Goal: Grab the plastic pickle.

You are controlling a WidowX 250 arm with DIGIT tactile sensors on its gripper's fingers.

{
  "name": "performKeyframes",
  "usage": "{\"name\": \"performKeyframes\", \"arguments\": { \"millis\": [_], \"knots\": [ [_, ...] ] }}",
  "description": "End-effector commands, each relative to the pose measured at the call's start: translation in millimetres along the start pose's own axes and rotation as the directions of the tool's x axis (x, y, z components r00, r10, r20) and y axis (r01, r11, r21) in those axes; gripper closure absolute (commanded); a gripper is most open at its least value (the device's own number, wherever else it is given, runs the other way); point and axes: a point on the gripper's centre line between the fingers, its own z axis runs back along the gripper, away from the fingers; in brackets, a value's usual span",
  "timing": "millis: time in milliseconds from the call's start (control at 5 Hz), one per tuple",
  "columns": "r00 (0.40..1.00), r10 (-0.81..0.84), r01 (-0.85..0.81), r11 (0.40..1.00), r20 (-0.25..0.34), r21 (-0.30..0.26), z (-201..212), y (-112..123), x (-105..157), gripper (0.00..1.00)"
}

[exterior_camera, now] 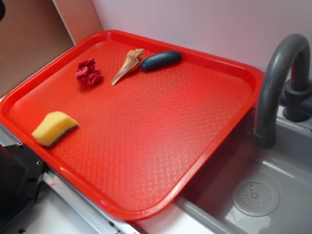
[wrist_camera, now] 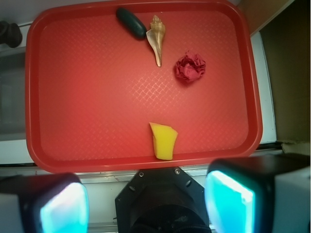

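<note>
Gripper (wrist_camera: 146, 204): spread, empty, off tray's (exterior_camera: 146, 209) near edge | pickle (exterior_camera: 161, 60): far edge, touching shell (exterior_camera: 127, 65) | sponge (exterior_camera: 54, 127): near edge

bright even light, soft shadows, slightly blurry.

dark green pickle (exterior_camera: 161, 60), tan seashell (exterior_camera: 127, 65), yellow sponge (exterior_camera: 54, 127), crimson crumpled wad (exterior_camera: 88, 72), red diamond-textured tray (exterior_camera: 161, 146).

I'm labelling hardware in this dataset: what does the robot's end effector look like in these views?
In the wrist view, the end effector shows two blocky black fingers with glossy pale teal inner pads, flanking a black mount with visible screws. No cables or markings are visible. The exterior view shows only a black part at the lower left.
</note>
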Motion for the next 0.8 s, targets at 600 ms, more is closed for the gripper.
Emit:
{"name": "performKeyframes", "arguments": {
  "millis": [600],
  "knots": [
    [0.949, -0.3, 0.296, 0.954, 0.096, 0.057, -63, 17, 85, 0.0]
  ]
}}
